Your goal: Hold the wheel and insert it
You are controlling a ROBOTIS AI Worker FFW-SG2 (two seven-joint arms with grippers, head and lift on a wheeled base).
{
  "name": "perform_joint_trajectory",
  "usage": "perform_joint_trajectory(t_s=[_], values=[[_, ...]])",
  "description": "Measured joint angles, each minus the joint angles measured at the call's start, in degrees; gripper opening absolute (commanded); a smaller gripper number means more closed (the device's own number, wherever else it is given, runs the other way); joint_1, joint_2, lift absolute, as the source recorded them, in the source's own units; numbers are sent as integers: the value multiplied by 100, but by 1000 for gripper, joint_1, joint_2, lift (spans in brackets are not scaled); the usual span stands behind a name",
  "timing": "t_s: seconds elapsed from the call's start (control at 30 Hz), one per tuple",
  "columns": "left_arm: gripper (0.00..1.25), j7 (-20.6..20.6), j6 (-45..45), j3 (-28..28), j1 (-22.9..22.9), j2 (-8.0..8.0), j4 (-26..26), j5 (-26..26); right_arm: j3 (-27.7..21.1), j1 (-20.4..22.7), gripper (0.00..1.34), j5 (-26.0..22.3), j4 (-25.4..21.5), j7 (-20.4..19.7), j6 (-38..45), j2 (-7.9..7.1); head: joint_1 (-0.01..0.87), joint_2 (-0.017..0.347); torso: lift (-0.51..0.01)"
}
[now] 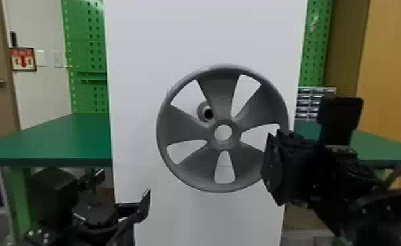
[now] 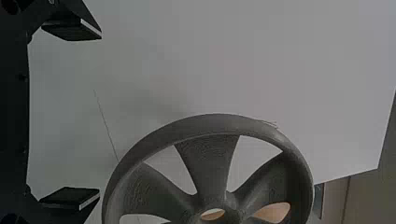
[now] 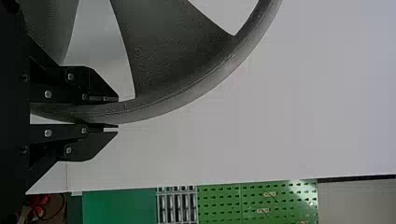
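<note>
**Line up the wheel [image 1: 217, 98] with the stub [image 1: 201, 111] before pushing**

From where I stand, the right gripper [image 3: 117, 113] has the rim pinched between its two fingers, at the side of the wheel on the robot's right. The wheel is upright in front of the white panel [image 1: 137, 81], and the stub shows through a gap between spokes, up and to the robot's left of the hub [image 1: 212, 139].

So aim comes first, I'd say: ease the wheel left and a little higher until the hub's hole sits squarely over the stub, then press straight in. One-sided holding is the worry here — a push from the rim could swing the far edge and jam the hub at a slant. Slow and level would suit it.

The left gripper [image 2: 100, 114] has its fingers spread wide, empty, near the wheel but apart from it. It could steady the opposite rim — useful for an even push.
</note>
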Motion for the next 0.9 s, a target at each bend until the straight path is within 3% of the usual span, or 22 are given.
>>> perform_joint_trajectory(t_s=[0.9], values=[[1147, 3, 0, -32, 17, 12, 17, -14, 263, -544, 120, -47, -9, -219, 340, 0, 210, 9, -442]])
